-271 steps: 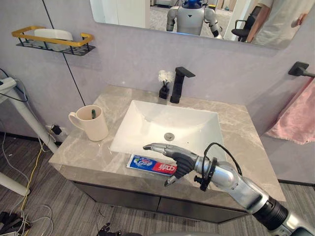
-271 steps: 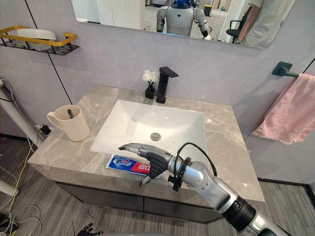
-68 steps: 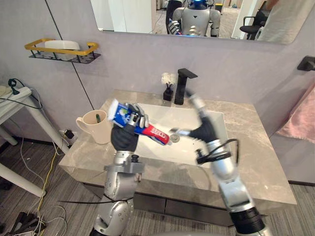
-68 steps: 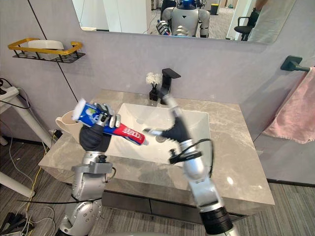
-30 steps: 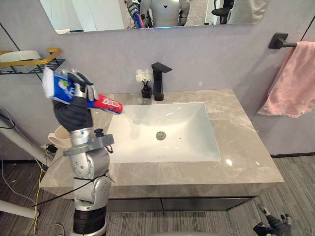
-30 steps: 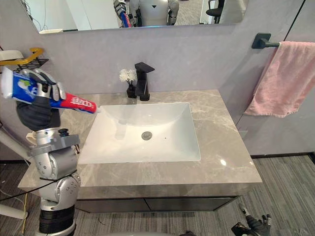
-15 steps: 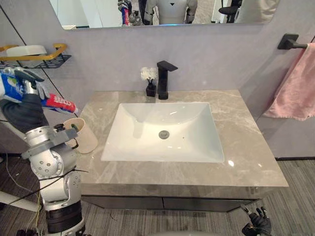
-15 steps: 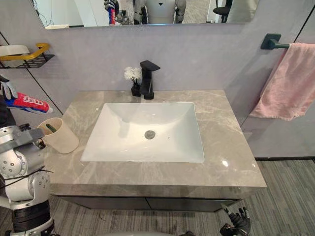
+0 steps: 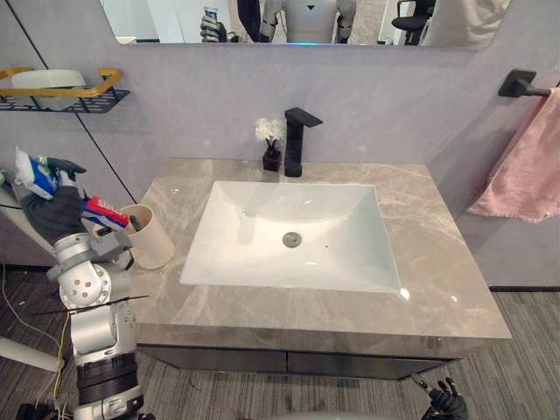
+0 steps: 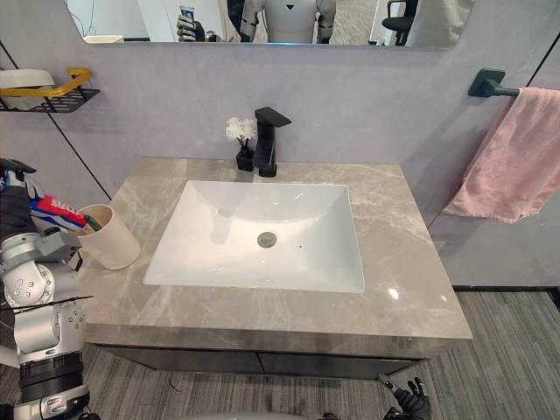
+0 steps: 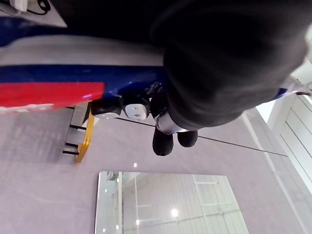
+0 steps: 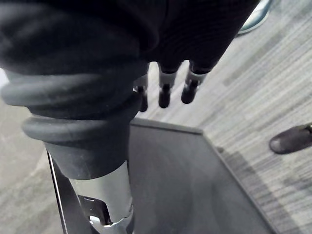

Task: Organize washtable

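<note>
My left hand (image 9: 54,214) is raised at the left edge of the counter and shut on a blue and red toothpaste tube (image 9: 102,211). The tube slants down, its red end just above the rim of a cream mug (image 9: 153,243). In the left wrist view the fingers (image 11: 168,139) curl round the tube (image 11: 73,83). The mug stands on the grey marble counter (image 9: 420,262) left of the sink and holds a green toothbrush. My right hand (image 9: 442,402) hangs low by the floor, below the counter's front right corner, its fingers (image 12: 164,92) straight and empty.
A white sink basin (image 9: 236,254) fills the counter's middle. A black faucet (image 9: 296,140) and a small vase of white flowers (image 9: 271,144) stand behind it. A gold-railed shelf (image 9: 66,87) hangs on the wall at left, a pink towel (image 9: 525,166) at right.
My left hand has lifted the tube, bringing its red end up to the mug's rim. The right hand has come down low by the floor. The view has shifted slightly.
</note>
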